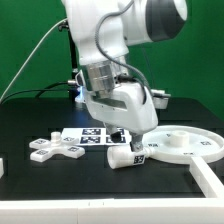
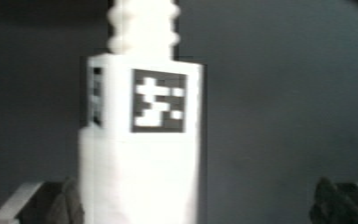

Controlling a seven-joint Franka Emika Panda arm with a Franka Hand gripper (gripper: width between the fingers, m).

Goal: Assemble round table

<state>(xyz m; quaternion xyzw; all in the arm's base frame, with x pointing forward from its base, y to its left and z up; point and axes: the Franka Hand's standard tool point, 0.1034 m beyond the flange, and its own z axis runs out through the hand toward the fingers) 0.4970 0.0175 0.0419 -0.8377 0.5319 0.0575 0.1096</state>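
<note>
The short white cylinder leg (image 1: 128,156) lies on its side on the black table, between the cross-shaped foot (image 1: 57,150) and the rimmed round disc (image 1: 181,146). My gripper (image 1: 123,136) hangs just above the leg, pointing down. In the wrist view the leg (image 2: 144,150) fills the middle, with its square tag facing the camera and a threaded end (image 2: 144,25) at the far side. The gripper (image 2: 194,207) is open. Its dark fingertips (image 2: 44,205) stand on either side of the leg, which lies much closer to one finger. Nothing is gripped.
The marker board (image 1: 88,135) lies flat behind the leg, between the foot and the arm. A white edge piece (image 1: 210,178) shows at the exterior view's lower right and another (image 1: 2,168) at its far left. A green backdrop stands behind.
</note>
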